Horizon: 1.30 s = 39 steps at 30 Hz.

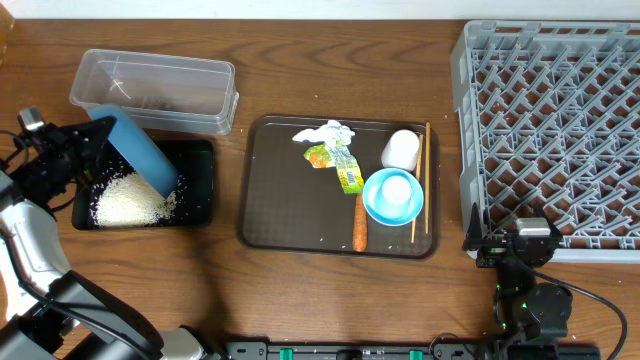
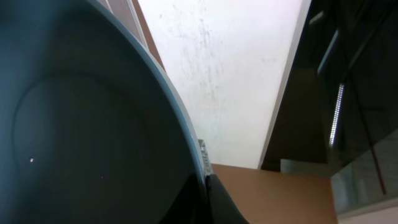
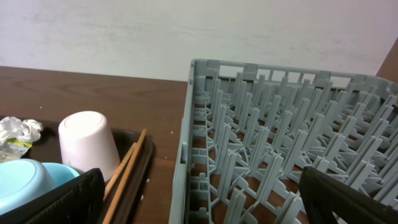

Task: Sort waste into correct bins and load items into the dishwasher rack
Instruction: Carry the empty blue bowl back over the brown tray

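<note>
Tipping the big blue dish this steeply could go wrong: it might slip from the thin pinch on its rim and bang into the black tray, or rice could bounce onto the tabletop. The left end effector is squeezed tight on the dish's rim, holding it tilted right over the rice in the tray. The right end effector is wide open with nothing in it, by the grey rack
</note>
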Each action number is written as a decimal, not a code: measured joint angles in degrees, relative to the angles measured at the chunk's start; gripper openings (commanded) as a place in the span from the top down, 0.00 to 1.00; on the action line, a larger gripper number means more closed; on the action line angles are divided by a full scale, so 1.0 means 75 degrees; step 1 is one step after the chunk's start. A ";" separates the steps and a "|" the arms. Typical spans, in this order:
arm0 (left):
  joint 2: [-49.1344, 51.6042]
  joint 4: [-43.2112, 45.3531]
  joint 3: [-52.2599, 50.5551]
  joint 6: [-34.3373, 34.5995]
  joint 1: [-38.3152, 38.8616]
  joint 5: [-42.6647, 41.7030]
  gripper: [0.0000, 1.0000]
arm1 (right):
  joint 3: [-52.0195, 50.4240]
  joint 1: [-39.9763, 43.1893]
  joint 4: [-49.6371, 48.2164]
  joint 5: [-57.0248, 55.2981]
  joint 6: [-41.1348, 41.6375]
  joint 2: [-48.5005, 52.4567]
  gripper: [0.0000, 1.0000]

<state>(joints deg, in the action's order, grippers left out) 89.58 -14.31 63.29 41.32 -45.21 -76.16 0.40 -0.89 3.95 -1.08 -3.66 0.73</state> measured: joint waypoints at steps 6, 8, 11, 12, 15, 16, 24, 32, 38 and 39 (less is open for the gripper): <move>0.0000 -0.0140 0.0000 -0.0064 -0.0102 0.0070 0.94 | 0.0000 0.0000 0.0000 0.0000 0.0000 0.0000 0.01; 0.0020 0.0032 -0.0006 -0.0064 -0.0134 -0.0006 0.94 | 0.0000 0.0000 0.0000 0.0000 0.0000 0.0000 0.01; 0.0029 0.0102 0.0000 -0.0163 -0.0157 -0.0003 0.94 | 0.0000 0.0000 0.0000 0.0000 0.0000 0.0000 0.01; 0.0029 -0.0070 0.0000 -0.0067 -0.0169 -0.0082 0.94 | 0.0000 0.0000 0.0000 0.0000 0.0003 0.0000 0.01; 0.0044 -0.0032 -0.0006 -0.0070 -0.0163 -0.0064 0.94 | 0.0000 0.0000 0.0003 0.0000 0.0000 0.0000 0.01; 0.0044 -0.0160 0.0003 -0.0125 -0.0166 -0.0035 0.94 | 0.0000 0.0000 0.0000 0.0000 0.0000 0.0000 0.01; 0.0058 -0.0216 0.0003 -0.0236 -0.0172 -0.0175 0.94 | 0.0000 0.0000 0.0003 0.0000 0.0000 0.0000 0.01; 0.0058 -0.0032 0.0003 -0.0044 -0.0157 -0.0787 0.94 | 0.0000 0.0000 0.0000 -0.0003 0.0000 0.0000 0.01; -0.0510 -0.0029 0.0000 0.0015 -0.0111 -0.1032 0.94 | 0.0000 0.0000 0.0000 0.0000 0.0003 0.0000 0.01; -0.0787 -0.0026 0.0000 0.0020 -0.0061 -0.1023 0.94 | 0.0000 0.0000 0.0003 0.0000 0.0000 0.0000 0.01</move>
<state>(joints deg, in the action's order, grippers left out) 83.68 -14.50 63.29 41.47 -45.67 -83.83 0.40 -0.89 3.97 -1.08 -3.66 0.73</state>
